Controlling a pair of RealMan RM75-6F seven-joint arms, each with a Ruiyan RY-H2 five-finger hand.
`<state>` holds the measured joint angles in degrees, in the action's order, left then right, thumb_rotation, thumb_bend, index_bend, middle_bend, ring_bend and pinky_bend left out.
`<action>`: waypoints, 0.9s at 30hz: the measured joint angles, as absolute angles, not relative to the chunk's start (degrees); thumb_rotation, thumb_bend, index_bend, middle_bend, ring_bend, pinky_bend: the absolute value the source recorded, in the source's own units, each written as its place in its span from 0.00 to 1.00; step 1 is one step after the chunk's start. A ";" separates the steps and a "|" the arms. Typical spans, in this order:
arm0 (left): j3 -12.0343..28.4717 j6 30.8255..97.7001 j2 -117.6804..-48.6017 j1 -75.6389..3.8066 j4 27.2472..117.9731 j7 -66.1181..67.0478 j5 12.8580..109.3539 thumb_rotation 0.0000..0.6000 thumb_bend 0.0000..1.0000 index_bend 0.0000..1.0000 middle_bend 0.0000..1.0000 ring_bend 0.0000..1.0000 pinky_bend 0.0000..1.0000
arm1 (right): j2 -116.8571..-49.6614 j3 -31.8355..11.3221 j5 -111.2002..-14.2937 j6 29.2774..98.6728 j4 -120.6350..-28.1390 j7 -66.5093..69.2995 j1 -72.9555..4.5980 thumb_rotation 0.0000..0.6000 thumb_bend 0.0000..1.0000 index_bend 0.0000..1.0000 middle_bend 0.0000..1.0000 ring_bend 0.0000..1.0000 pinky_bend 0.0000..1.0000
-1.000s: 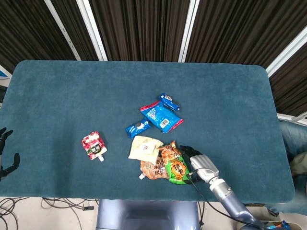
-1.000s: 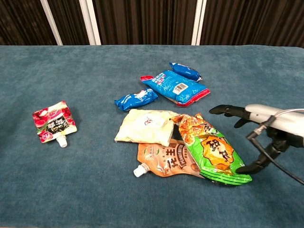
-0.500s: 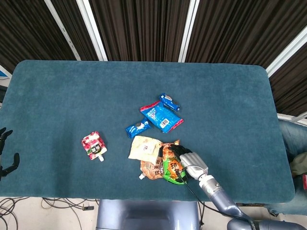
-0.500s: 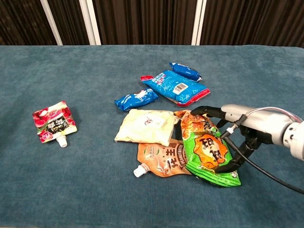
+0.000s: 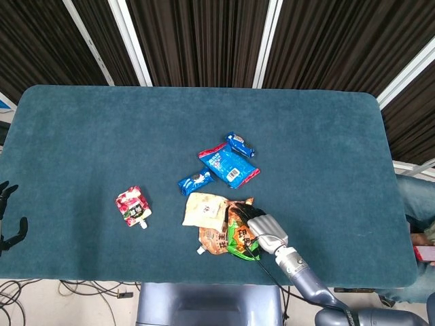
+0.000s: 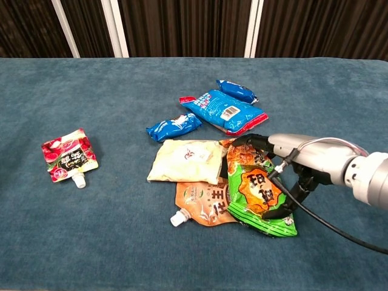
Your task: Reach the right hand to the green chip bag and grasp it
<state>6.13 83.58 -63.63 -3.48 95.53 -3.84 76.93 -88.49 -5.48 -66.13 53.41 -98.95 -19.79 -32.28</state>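
Head view: right hand (image 5: 265, 231) now lies over the right side of the green chip bag (image 5: 239, 238), further left than half a second ago, when it was just reaching the bag's edge. Bag sits just right of the brown spout pouch (image 5: 214, 240), overlapping it, and just below-right of the cream packet (image 5: 204, 208). Left hand (image 5: 7, 217) at the far left desk (image 5: 81, 136) edge, well apart from the bag, fingers apart, holding nothing — unchanged.

Chest view: right hand (image 6: 291, 163) wraps the green chip bag (image 6: 257, 197), upper fingers (image 6: 251, 140) curled over its top edge, a lower finger pressed at its right side. Bag has been pushed left and bunched — a second ago it lay flat with the hand beside it, apart. It still overlaps the brown spout pouch (image 6: 203, 206). Blue packets (image 6: 221, 109) beyond the bag and red pouch (image 6: 68, 155) far left of it have not moved.
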 measured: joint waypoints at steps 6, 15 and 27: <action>6.08 83.36 -63.50 -3.52 95.66 -3.74 76.81 1.00 0.48 0.11 0.04 0.12 0.07 | -88.70 -5.19 -63.21 52.75 -98.88 -23.64 -33.92 1.00 0.10 0.17 0.14 0.08 0.17; 6.09 83.06 -63.27 -3.59 96.00 -3.67 76.55 1.00 0.48 0.11 0.04 0.12 0.07 | -89.54 -5.17 -60.13 53.52 -99.17 -25.30 -34.91 1.00 0.29 0.48 0.40 0.34 0.27; 6.14 82.81 -63.01 -3.67 96.34 -3.68 76.27 1.00 0.48 0.11 0.04 0.12 0.07 | -90.70 -7.15 -63.39 57.97 -98.93 -14.29 -32.23 1.00 0.39 0.59 0.48 0.44 0.38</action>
